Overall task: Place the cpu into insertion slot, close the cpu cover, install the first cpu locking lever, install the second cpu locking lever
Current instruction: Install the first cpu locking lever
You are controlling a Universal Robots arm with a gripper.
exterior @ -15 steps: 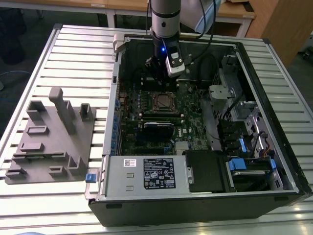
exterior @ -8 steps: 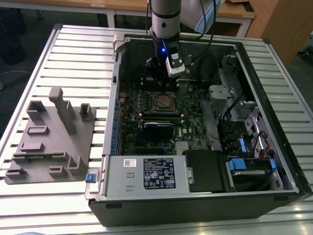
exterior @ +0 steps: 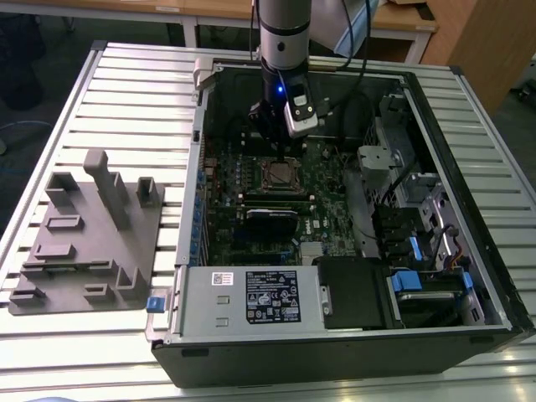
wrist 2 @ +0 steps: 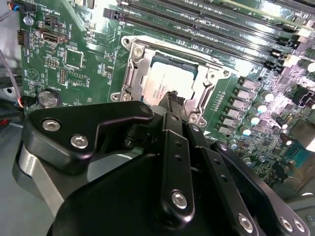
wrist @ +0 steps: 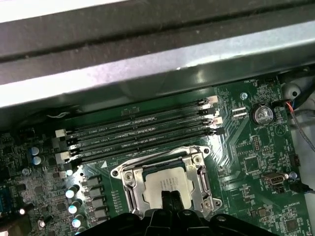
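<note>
We log the pincer (wrist 2: 174, 101) first, nearest in the second wrist view: its black fingers drawn together to a narrow tip, clamped on nothing we can see, the tip over or on the cpu (wrist 2: 165, 86). We judge that posture suits pressing or nudging, not grasping. Next, the cpu, grey top up, lying in the slot (wrist 2: 129, 78) with the cover (wrist 2: 211, 73) down around it as a silvery frame; whether the levers are latched we cannot tell. Print on the chip top is too faint to read. Beyond, in the first wrist view, the board (wrist: 246, 167), a coin cell (wrist: 262, 114), and four long memory slots (wrist: 142, 130) just past the socket. Farther out, in the exterior view, the open case (exterior: 469, 209) on the slatted surface (exterior: 134, 75), a grey fixture (exterior: 92, 234) at that view's left, well apart.
</note>
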